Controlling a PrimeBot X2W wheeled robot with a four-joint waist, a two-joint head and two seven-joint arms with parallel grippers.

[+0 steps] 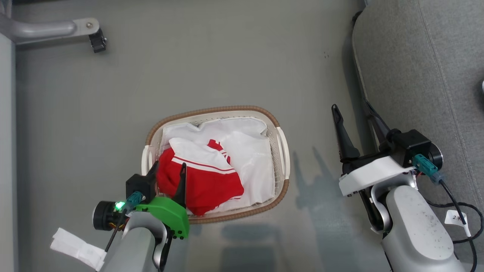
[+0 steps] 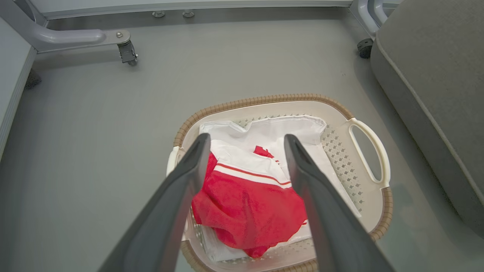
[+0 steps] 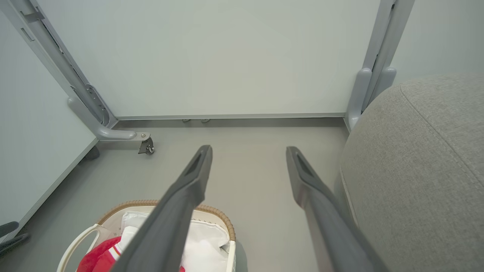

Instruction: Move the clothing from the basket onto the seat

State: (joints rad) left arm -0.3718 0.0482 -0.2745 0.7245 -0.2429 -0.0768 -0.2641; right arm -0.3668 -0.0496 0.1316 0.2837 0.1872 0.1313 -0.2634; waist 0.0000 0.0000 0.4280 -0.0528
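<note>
Grey floor [image 1: 227,56]: basket [image 1: 211,110] near the seat [image 1: 427,56], clothing [image 1: 208,181] inside, nothing moved yet. Your left gripper [image 1: 170,166] hovers over it, jaws apart (right gripper [image 1: 351,107] also spread, empty).

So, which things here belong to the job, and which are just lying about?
Job: clothing, basket, seat.
Lying about: white liner, frame with caster, cable tag.

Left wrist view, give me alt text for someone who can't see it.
Red clothing lies bunched on a white liner in the basket, framed by the left gripper, jaws open above it. The grey seat stands at right.
</note>
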